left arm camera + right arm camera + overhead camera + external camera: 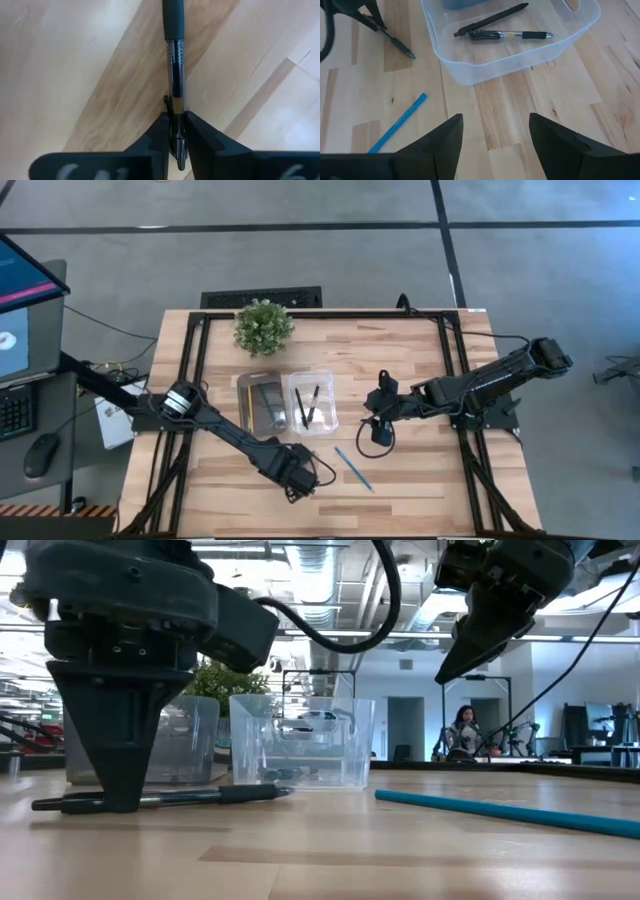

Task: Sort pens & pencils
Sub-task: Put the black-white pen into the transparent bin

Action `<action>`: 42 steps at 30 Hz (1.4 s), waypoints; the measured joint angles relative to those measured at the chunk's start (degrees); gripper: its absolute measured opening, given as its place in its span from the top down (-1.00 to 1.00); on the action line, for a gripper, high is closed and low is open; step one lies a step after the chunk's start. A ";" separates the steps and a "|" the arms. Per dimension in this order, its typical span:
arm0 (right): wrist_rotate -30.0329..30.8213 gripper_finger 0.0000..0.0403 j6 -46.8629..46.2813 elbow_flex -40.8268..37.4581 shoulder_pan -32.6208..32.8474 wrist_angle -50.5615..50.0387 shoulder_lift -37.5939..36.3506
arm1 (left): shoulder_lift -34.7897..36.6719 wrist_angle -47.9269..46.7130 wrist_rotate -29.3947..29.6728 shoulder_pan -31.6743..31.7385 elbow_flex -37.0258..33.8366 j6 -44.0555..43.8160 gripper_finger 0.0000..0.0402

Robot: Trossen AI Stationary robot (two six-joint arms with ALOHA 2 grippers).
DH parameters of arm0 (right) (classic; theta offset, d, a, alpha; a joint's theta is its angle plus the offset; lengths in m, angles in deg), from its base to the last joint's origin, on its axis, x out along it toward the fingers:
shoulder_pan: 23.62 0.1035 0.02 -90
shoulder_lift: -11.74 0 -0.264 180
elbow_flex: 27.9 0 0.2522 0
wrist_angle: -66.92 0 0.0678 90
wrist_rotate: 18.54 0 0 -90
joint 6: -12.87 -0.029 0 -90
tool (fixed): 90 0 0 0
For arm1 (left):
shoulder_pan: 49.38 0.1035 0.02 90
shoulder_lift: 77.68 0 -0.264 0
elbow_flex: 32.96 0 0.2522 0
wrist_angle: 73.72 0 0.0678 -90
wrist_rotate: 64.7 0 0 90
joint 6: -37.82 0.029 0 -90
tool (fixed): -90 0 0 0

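Observation:
My left gripper [297,473] stands near the table's near edge, shut on a black pen [174,75] that lies on the wood [170,798]. Two more pens [505,31] lie in the right-hand clear bin [312,402]. The blue pencil [353,468] lies flat on the table to the right of my left gripper; it also shows in the low view [500,812] and in the right wrist view [397,122]. My right gripper [495,135] hangs open above the table [378,432], right of the bins. In the left-hand bin [262,402] lie a yellow pencil and a dark pen-like thing. My left gripper pinches the pen between its two fingers [161,135] near the clip end [174,107]. The fingers come from above, pointing down, and lie across the pen. The pen lies level on the table top, its grip end [250,793] sticking out to one side.
A small potted plant [263,326] stands at the far edge behind the bins. A black frame [195,370] borders the table's sides. Bare wood lies along the near edge [420,490]. A person [465,730] sits in the room beyond.

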 joint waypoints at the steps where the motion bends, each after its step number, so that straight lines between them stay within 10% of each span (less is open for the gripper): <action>1: 0.00 -0.24 0.24 0.00 0.00 -0.04 0.00 | -0.02 -0.27 0.55 -0.04 0.50 0.59 0.84; 42: 0.02 -0.24 1.50 0.00 0.00 -0.05 0.00 | 11.89 -5.85 15.39 0.62 5.09 2.18 0.85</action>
